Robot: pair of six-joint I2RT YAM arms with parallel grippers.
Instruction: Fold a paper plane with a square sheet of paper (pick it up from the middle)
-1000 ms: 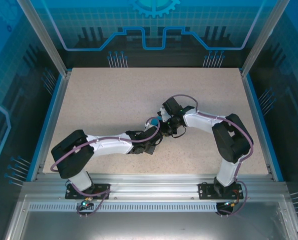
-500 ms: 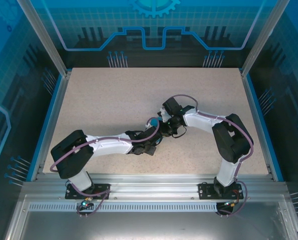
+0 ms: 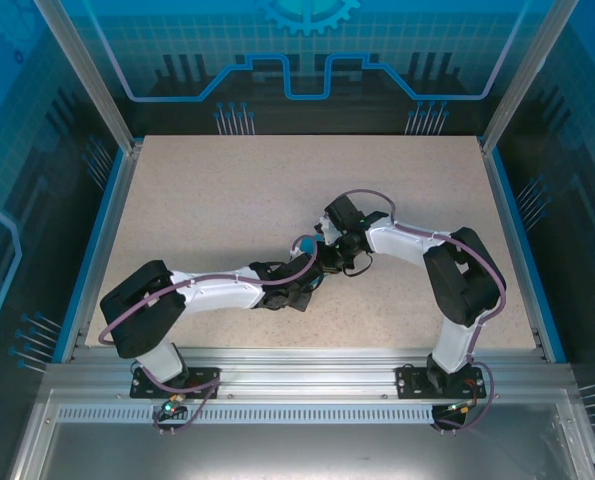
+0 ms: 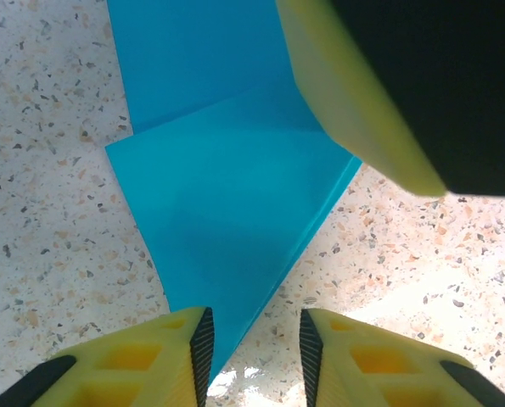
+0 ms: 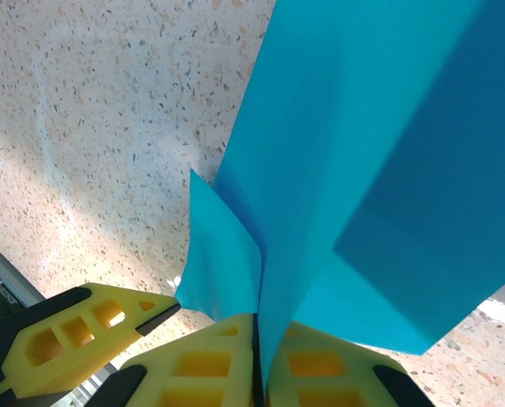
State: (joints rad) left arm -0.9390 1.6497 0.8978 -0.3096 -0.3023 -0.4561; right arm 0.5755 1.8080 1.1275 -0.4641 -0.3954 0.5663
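Two grippers at work about the middle of the table (image 3: 207,200), well off every edge. Paper plane (image 4: 227,195) half made: layered flaps, one diagonal crease, pointed tip lying flat on the surface. Right gripper (image 5: 256,335) clenched on a raised ridge of the paper, pinching the layers together. Left gripper (image 4: 252,339) released, jaws apart either side of the tip, gripping nothing. Step, as judged: mid-fold, right arm anchoring. Next move likely calls for the left to take hold or press near the tip without dragging the paper out of the pinch.
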